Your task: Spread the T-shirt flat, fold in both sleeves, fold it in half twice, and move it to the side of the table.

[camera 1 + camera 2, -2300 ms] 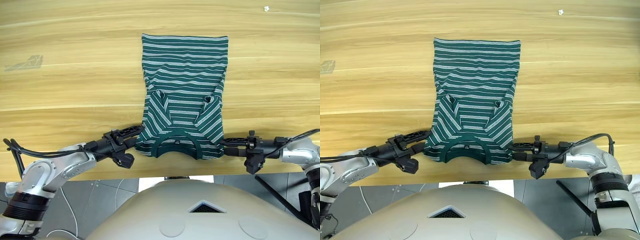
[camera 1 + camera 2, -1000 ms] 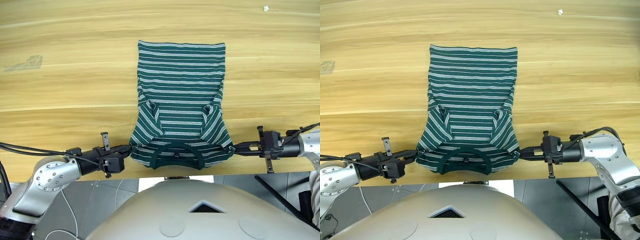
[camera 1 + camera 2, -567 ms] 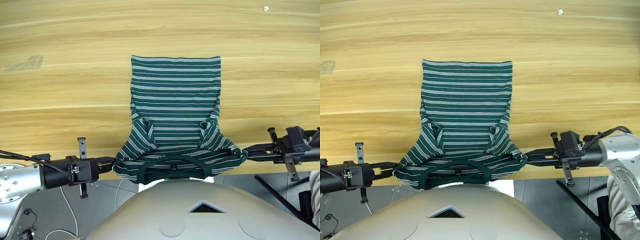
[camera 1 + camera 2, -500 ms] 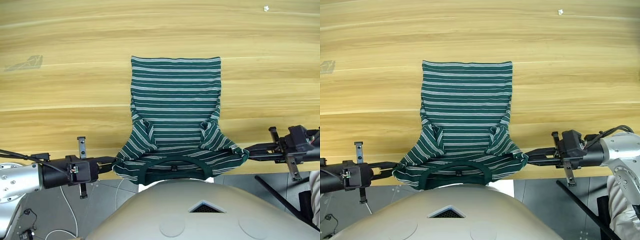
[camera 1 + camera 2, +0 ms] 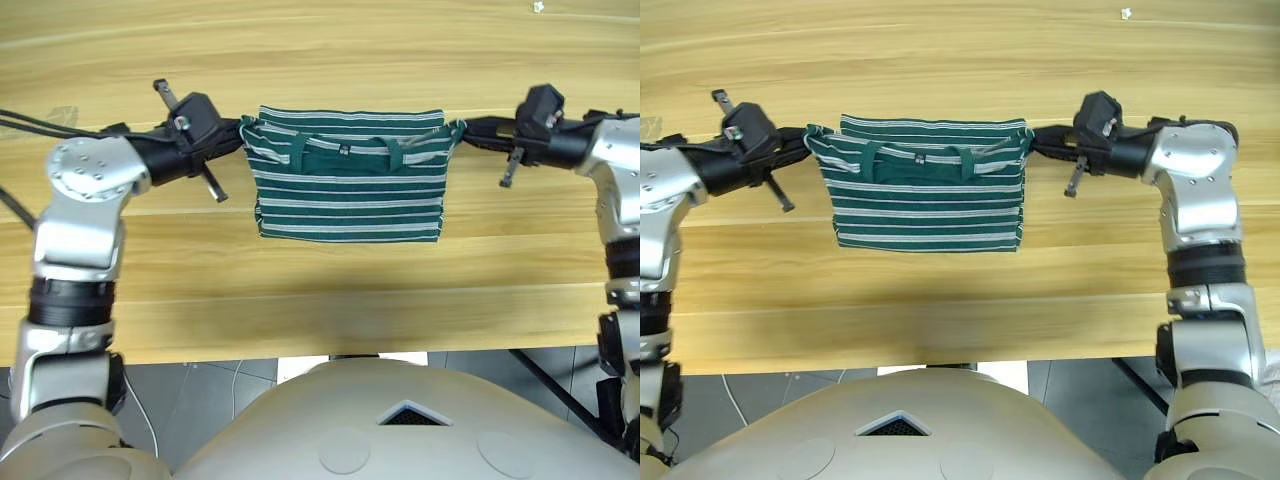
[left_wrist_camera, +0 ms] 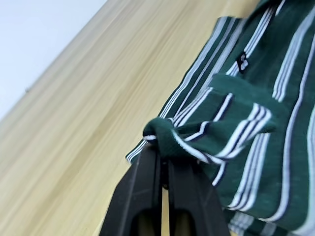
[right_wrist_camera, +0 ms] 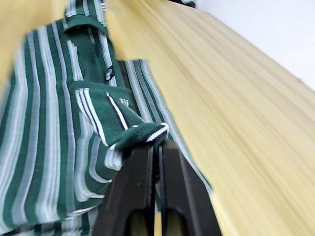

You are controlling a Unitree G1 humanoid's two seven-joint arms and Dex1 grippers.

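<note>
The green striped T-shirt [image 5: 348,195] is partly lifted off the middle of the wooden table [image 5: 300,290], doubled over into a wide rectangle. The collar is held up along its 12 o'clock edge, and the fold runs along 6 o'clock. The left gripper [image 5: 243,128] pinches the shirt's 10 o'clock corner, jaws closed tight on a bunched bit of fabric. The right gripper [image 5: 458,126] clamps the 2 o'clock corner the same way. The upper layer's edge stretches between them.
</note>
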